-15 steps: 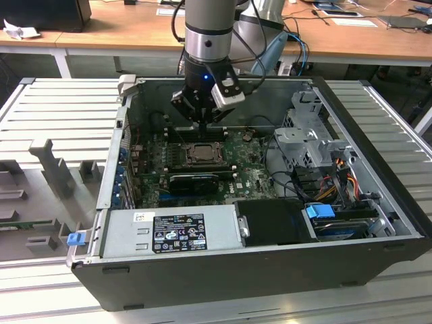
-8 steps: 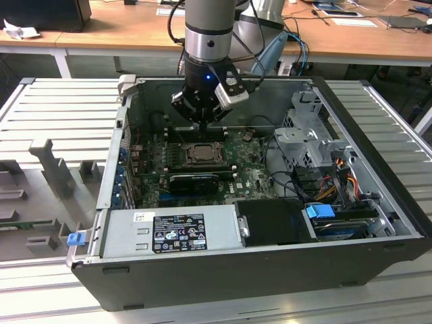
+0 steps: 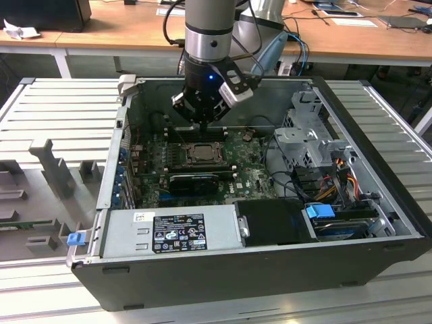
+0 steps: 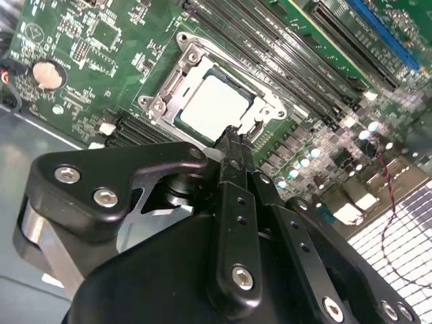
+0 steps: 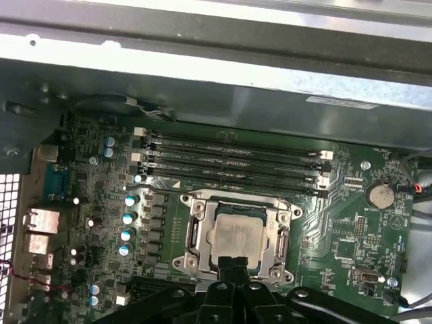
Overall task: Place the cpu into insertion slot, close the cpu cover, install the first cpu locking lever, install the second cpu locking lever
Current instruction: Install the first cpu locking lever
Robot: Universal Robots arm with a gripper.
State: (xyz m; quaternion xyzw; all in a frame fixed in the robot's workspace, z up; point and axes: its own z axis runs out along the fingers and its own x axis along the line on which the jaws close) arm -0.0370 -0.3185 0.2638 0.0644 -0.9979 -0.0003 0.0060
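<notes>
Pinched shut with nothing between its fingers, the tool [image 4: 233,138] hung just above one edge of the cpu cover [image 4: 172,84]. The cover lay flat around the cpu [image 4: 212,108], and the chip sat squarely in the insertion slot [image 5: 283,214]. In the exterior view the arm stood at twelve o'clock from the socket, over the memory slots [image 5: 229,165], with a black expansion card [image 3: 192,181] at six o'clock.

With chip and cover down, the work in hand looked like a locking lever. Whether either lever was latched could not be told, though a thin wire seemed to run along the frame.

Closed tips suit this as a pusher. They should bear on the lever wire alone, never on the chip's face. Pressure should be steady so the wire tucks under its hook, and the path should stay clear of the capacitors [image 5: 128,219] beside the socket.
</notes>
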